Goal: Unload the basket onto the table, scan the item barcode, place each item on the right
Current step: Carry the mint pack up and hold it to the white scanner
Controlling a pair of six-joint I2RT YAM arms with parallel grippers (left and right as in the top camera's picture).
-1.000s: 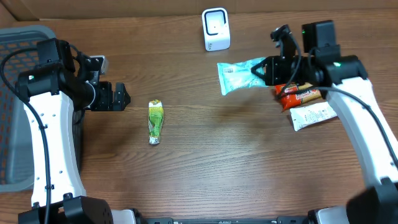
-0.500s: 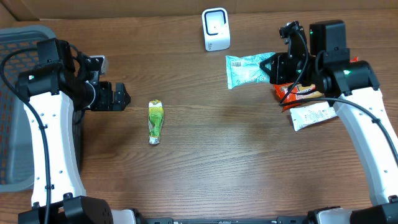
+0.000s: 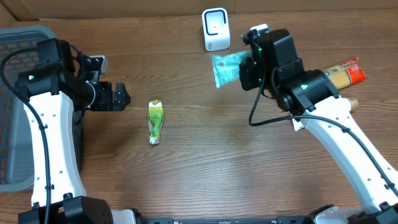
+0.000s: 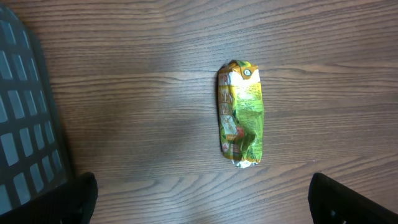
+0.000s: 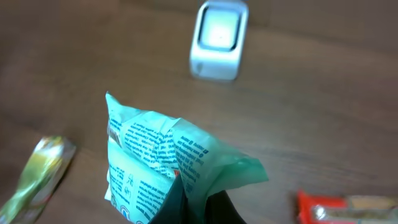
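The setting was a robotics test bench arranged as a mock shop checkout. Two white jointed arms, the left arm (image 3: 46, 143) and the right arm (image 3: 339, 134), rose from the near edge of a wood-grain table (image 3: 205, 168). A small white barcode scanner (image 3: 216, 28) stood upright near the far edge. Packaged retail goods supplied the shop element: a teal pouch (image 3: 225, 70), a green snack packet (image 3: 155, 121) and a red wrapped bar (image 3: 345, 71). A grey slatted basket (image 3: 15, 43) sat at the left side, and plain cardboard (image 3: 124, 7) bordered the far edge
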